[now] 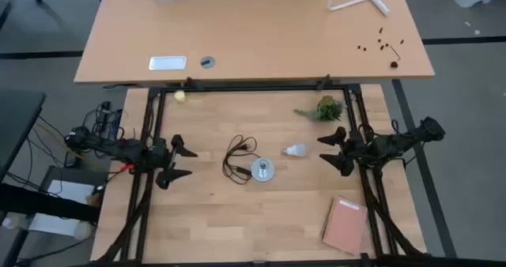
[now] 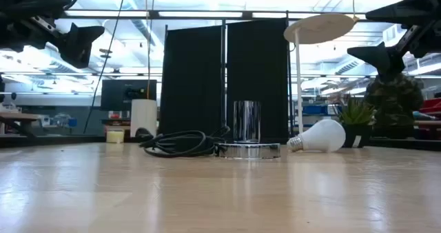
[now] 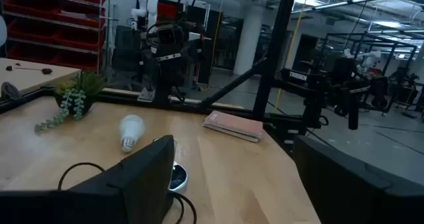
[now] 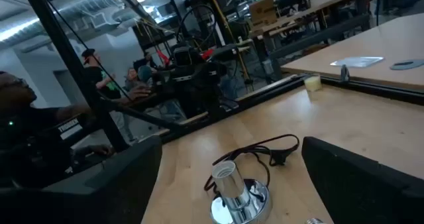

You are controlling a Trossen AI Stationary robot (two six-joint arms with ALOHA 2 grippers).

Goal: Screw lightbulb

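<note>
The bulb lies nearer my right claw.

On the pale wooden desk (image 1: 205, 219), my right claw (image 1: 332, 150) hovers spread, left claw (image 1: 175, 162) spread too; the small white pear-shaped lightbulb (image 1: 296, 149) lies sideways between them, base toward the round silver socket (image 1: 262, 169).

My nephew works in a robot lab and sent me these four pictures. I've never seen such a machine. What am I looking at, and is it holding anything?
It is a robot with two dark arms at a wooden table. One picture looks straight down, one looks level across the table, two come from cameras on the wrists. The left gripper and right gripper hang above the table, jaws open, holding nothing. Between them lie a white lightbulb on its side and a silver socket with a black cord. A small plant and a reddish notebook sit on the right side.
</note>
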